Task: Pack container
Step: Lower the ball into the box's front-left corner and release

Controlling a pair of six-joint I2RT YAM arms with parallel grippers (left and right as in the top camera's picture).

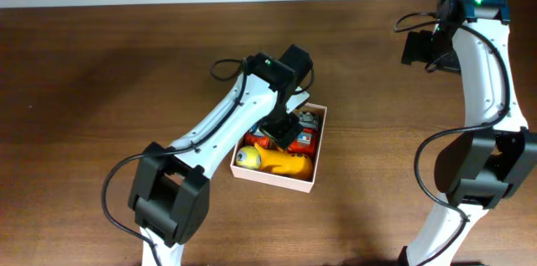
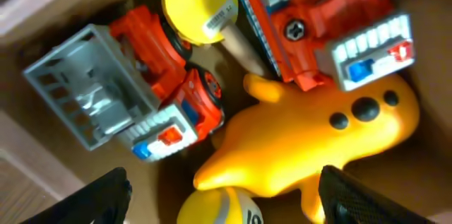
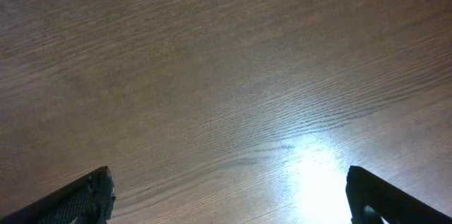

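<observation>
Sitting mid-table, the container [image 1: 273, 179] looks light and thin-walled (cardboard, likely to flex), so a wall's top edge seems the best hold. Above its yellow toy [image 2: 311, 139] hangs the left gripper [image 1: 284, 130], fingers apart and empty; far right, the right gripper [image 3: 233, 199] gapes over the table [image 1: 101, 65].

The worktop [image 3: 212, 75] is dark wood grain with a soft sheen under the glare, the container [image 1: 268, 179] is matt cardboard, and the yellow toy [image 2: 311, 139] and red-and-grey truck [image 2: 152, 75] are smooth, glossy plastic.
</observation>
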